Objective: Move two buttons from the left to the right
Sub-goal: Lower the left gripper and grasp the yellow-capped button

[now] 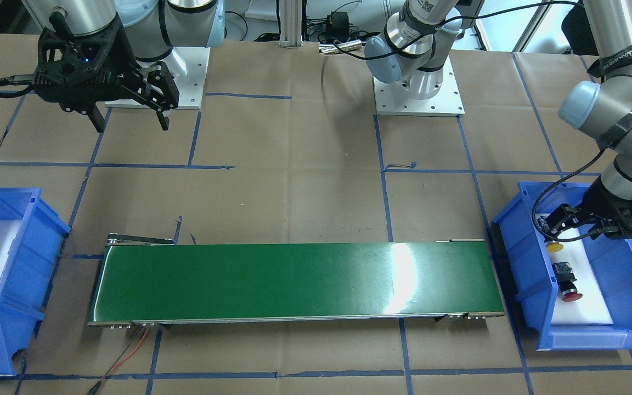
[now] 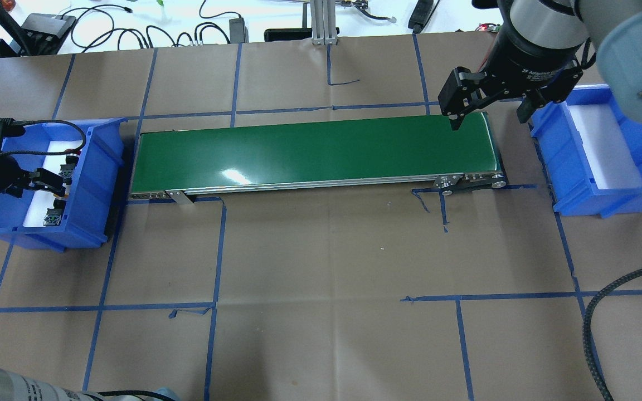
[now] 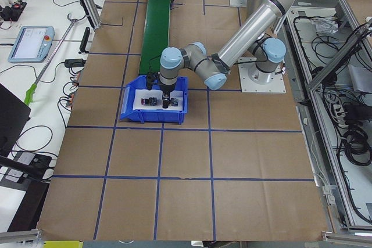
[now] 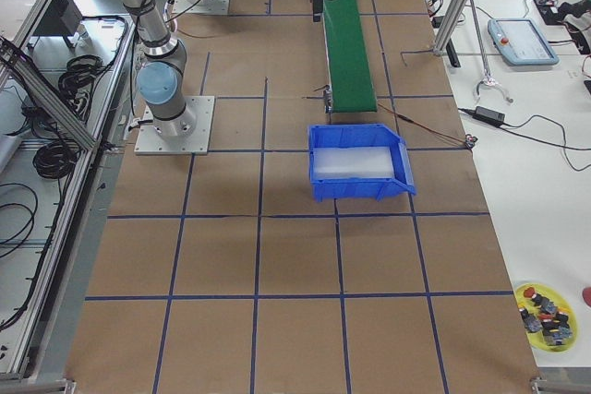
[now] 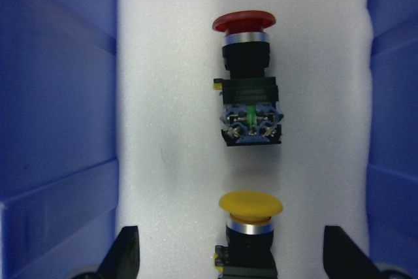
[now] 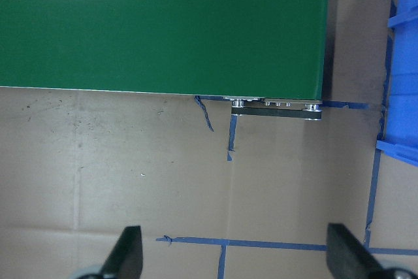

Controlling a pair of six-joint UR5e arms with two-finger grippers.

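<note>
While the left gripper hangs splayed astride the yellow button, seemingly without contact, the first pickup needs any lowering still left, then closing.

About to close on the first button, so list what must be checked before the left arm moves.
1. Left claw open: ok.
2. Yellow button lies between its fingers: ok.
3. Red button lies apart from the yellow one, outside the fingers: ok.
4. Claw low enough to grip the button's body: cannot tell.
5. Right claw open, at the belt's other end: ok.
</note>
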